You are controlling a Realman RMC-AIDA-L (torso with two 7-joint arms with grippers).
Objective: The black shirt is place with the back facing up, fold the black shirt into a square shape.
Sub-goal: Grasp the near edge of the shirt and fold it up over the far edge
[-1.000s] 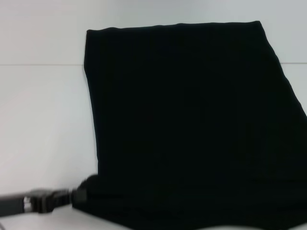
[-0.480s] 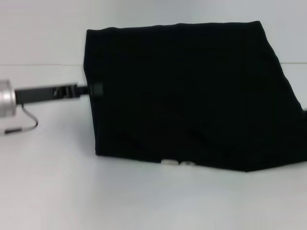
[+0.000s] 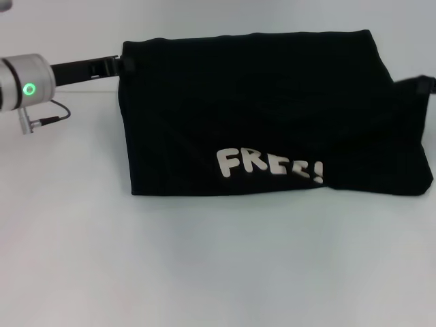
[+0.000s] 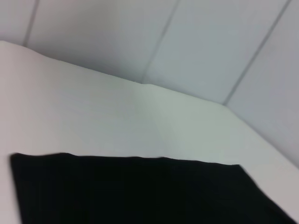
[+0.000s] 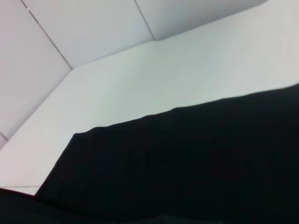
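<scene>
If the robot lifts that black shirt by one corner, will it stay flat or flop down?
Probably flop. The black shirt is already folded over on itself with soft, wavy edges, so it looks limp. Pushed across the smooth white table, it would likely bunch rather than slide whole.

The left arm (image 3: pixel 27 88) has a round silver wrist segment with a small green ring light on it, and a thin dark cable with a metal plug makes a loop just under this segment. From the silver part a slim black link goes out, with a few small pale marks near its end, and it finishes in the black left gripper (image 3: pixel 121 63). Of the right gripper (image 3: pixel 422 85) only a small black piece is visible, without more details.
</scene>
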